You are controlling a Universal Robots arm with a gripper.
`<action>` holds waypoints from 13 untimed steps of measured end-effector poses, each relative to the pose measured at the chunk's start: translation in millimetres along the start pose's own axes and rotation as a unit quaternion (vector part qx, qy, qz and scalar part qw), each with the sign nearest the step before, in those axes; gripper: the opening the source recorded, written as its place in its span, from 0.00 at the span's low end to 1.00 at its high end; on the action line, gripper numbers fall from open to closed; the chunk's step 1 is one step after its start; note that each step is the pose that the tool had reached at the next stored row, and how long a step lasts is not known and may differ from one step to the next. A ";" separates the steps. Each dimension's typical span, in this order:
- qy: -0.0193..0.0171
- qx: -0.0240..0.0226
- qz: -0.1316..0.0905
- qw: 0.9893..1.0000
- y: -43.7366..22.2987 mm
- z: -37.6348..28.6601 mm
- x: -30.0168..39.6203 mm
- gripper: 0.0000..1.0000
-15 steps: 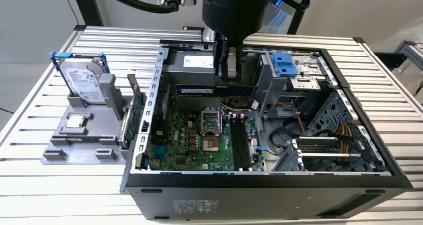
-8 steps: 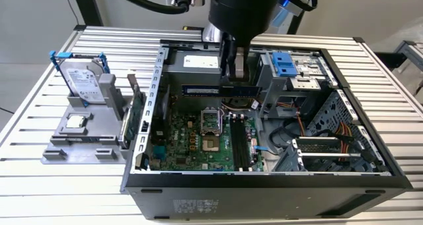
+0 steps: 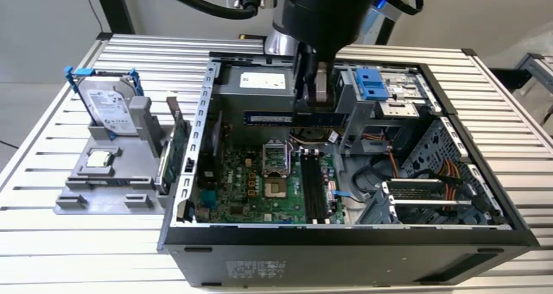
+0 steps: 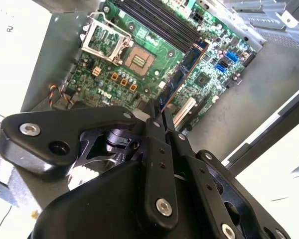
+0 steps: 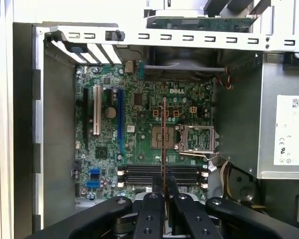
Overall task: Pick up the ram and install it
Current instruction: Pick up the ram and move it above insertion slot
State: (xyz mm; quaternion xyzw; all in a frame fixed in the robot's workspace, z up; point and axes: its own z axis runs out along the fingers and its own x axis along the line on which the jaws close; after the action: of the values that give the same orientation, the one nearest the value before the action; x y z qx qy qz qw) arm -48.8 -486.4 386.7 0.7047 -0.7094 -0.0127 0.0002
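Pinching ram [image 3: 276, 118] between closed fingers, gripper [image 3: 316, 109] hangs above motherboard [image 3: 250, 184] inside case [image 3: 346, 255].

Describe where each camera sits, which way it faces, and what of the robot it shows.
Exterior view: off the arm, looking down into the open black computer case on the slatted aluminium table; the arm and black gripper show.
First wrist view: on the wrist, facing the green motherboard past the gripper.
Second wrist view: on the wrist, slanting across the motherboard past the gripper.
Both wrist views share the gripper shut on the long, thin, dark ram.
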 end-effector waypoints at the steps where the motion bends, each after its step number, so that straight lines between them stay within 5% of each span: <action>1: 0.000 0.000 0.000 1.000 -1.4 -0.1 0.0 0.00; 13: 0.000 0.000 0.006 1.000 -14.5 -0.3 -0.1 0.00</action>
State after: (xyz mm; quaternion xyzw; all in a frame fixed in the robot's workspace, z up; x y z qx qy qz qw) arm -34.3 -486.4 386.7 0.7004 -0.7137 -0.0128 0.0002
